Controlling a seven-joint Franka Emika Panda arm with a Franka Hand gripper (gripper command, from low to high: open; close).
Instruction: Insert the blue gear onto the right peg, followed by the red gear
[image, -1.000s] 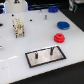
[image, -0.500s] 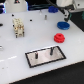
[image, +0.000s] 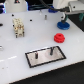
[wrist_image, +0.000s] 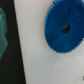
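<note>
The blue gear (image: 63, 25) lies flat on the white table at the exterior view's right. It takes up the upper right of the wrist view as a toothed blue disc (wrist_image: 56, 31) with a dark centre hole. Just in front of it lies the red gear (image: 60, 37). The grey black-rimmed plate (image: 44, 59) sits nearer the front, with the right peg (image: 50, 49) and its left twin (image: 36, 54) standing on it. My gripper (image: 62, 17) hangs blurred right above the blue gear. Its fingers are too blurred to show whether they stand open or shut, and one shows at the wrist view's left edge.
A short dark post (image: 44, 16) stands off the plate toward the back. A white block with holes (image: 19, 27) stands at the exterior view's left, and a white object (image: 17, 4) sits behind it. The table's dark edge (wrist_image: 7, 60) shows in the wrist view.
The arm has shifted slightly at the back right, over the blue gear. Both gears and the plate lie where they were.
</note>
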